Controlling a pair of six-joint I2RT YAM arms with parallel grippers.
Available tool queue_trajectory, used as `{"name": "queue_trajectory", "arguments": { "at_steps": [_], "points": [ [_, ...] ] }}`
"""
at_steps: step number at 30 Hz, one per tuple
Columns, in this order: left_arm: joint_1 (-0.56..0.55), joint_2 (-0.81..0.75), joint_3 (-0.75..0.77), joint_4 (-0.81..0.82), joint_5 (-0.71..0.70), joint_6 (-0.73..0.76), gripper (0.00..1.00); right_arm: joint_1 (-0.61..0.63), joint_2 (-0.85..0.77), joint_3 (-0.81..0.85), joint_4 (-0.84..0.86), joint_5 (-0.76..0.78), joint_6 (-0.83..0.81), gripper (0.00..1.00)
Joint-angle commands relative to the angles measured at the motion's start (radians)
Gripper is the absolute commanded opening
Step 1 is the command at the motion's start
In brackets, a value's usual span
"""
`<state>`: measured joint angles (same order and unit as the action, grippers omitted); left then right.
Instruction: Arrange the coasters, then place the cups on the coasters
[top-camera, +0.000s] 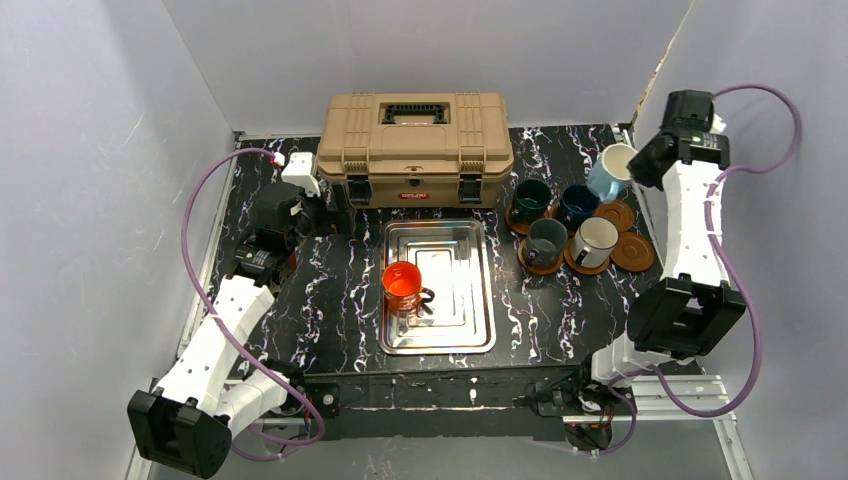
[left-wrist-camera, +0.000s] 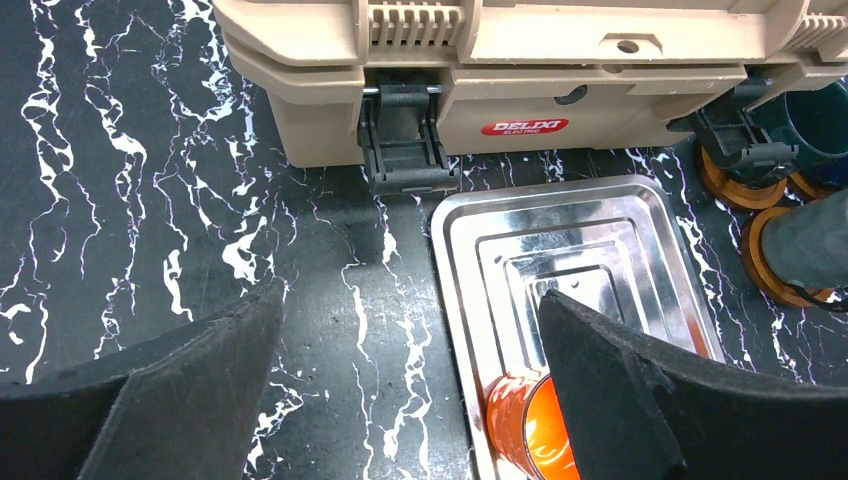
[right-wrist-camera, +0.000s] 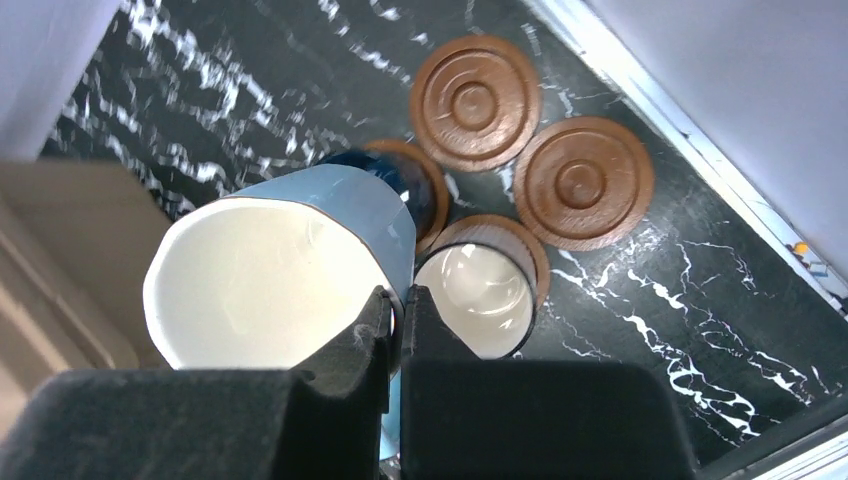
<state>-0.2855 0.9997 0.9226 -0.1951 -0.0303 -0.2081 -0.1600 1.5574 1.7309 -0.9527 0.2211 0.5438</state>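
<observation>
Near centre: tray (top-camera: 465, 322) on the table (top-camera: 330, 290). Orange cup (top-camera: 403, 283) stands upright in the tray's near-left part, handle to the right, no coaster under it.

Left gripper (left-wrist-camera: 410, 340): released, fingers wide apart with nothing between them. It hovers over the table just left of the tray's far corner, facing the toolbox (top-camera: 415, 140).

Right of the tray is a cluster of four cups, each on its own brown disc:
- near row: grey-green cup (top-camera: 546, 240) on a coaster (top-camera: 538, 267), cream cup (top-camera: 597, 240) beside it
- far row: teal cup (top-camera: 530, 197), navy cup (top-camera: 578, 203)

A bare coaster (top-camera: 633, 251) lies just right of the cream cup. A second bare coaster (top-camera: 619, 214) lies behind it, the two rims touching or nearly so.

Right gripper (right-wrist-camera: 398, 320): clenched on the rim of the pale blue cup (right-wrist-camera: 250, 285), one finger inside the wall and one outside. The cup is tilted and lifted off the table, above the cluster's far side and over the navy cup.

Far edge: toolbox, lid closed but unlatched.
</observation>
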Motion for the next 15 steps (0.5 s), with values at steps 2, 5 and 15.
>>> {"name": "queue_trajectory", "arguments": {
  "at_steps": [2, 5, 15],
  "points": [
    [-0.004, -0.029, 0.011, -0.008, -0.015, 0.017, 0.98, -0.112, 0.014, 0.012, 0.13, 0.004, 0.141, 0.01],
    [-0.004, -0.025, 0.016, -0.014, -0.019, 0.02, 0.98, -0.138, 0.059, 0.046, 0.101, 0.059, 0.18, 0.01],
    [-0.006, -0.009, 0.027, -0.026, -0.017, 0.025, 0.98, -0.142, 0.161, 0.068, 0.072, 0.259, 0.308, 0.01]
  ]
}}
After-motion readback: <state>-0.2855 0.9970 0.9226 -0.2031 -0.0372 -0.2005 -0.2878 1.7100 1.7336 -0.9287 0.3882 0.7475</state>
